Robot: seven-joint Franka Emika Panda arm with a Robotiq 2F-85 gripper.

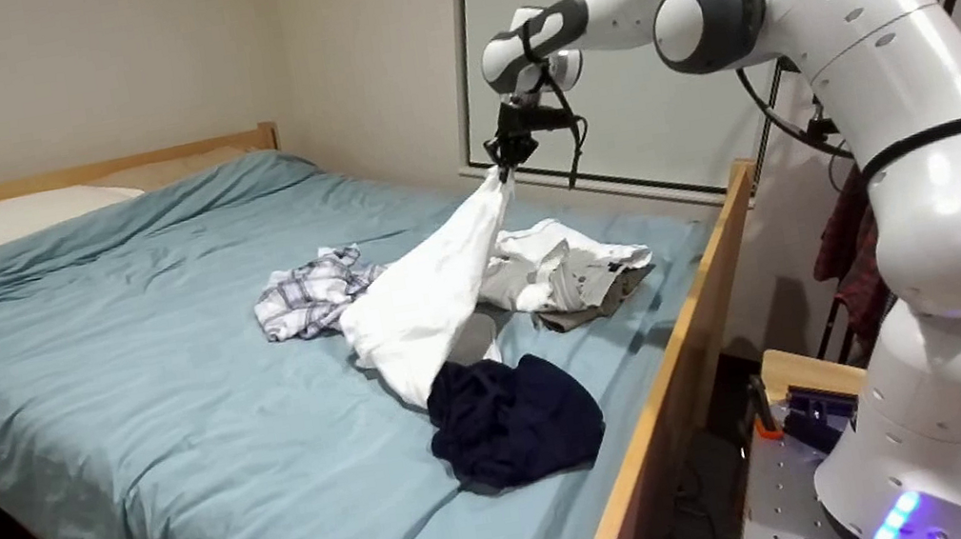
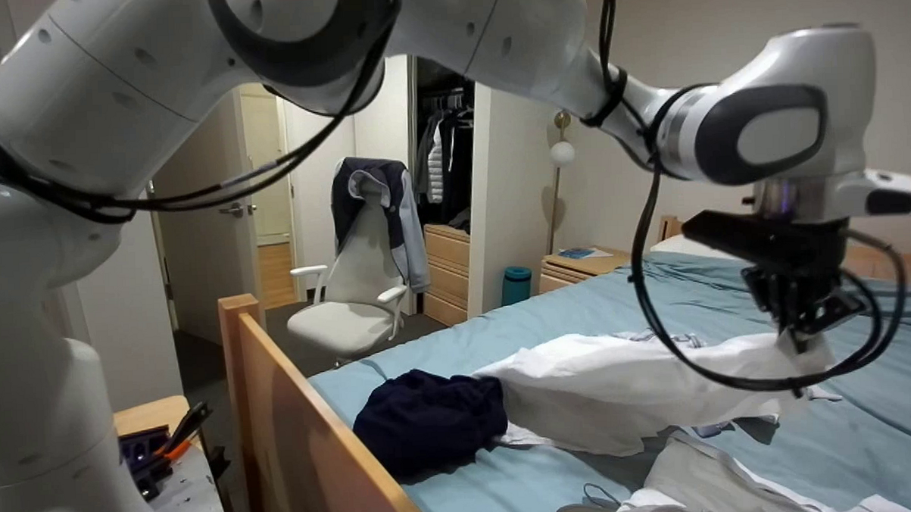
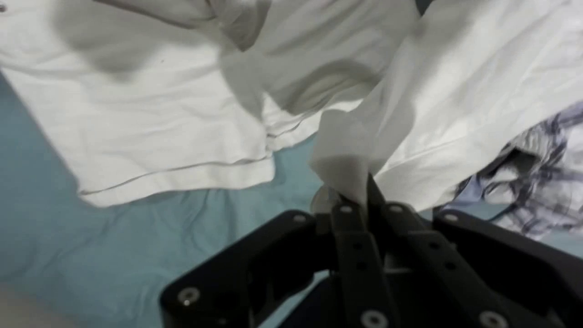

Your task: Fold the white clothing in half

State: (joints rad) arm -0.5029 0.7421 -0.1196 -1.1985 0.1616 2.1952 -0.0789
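My gripper [image 1: 505, 171] is shut on a bunched end of the white clothing [image 1: 431, 292] and holds it up above the bed. The cloth slopes from the fingertips down to the bed, where its lower part rests against dark navy clothing. In an exterior view the gripper [image 2: 801, 341] pinches the cloth's far end, and the white clothing [image 2: 619, 390] stretches toward the navy pile. In the wrist view the fingers [image 3: 367, 200] close around a fold of the white clothing [image 3: 483, 100], which runs to the upper right. The cloth between the fingers is partly hidden.
Navy clothing [image 1: 515, 423], a plaid shirt [image 1: 312, 298] and a pile of grey and white clothes [image 1: 568, 275] lie around the white clothing on the blue bedspread [image 1: 171, 386]. A wooden footboard [image 1: 688, 362] stands between bed and robot base. A wall and window flank the bed.
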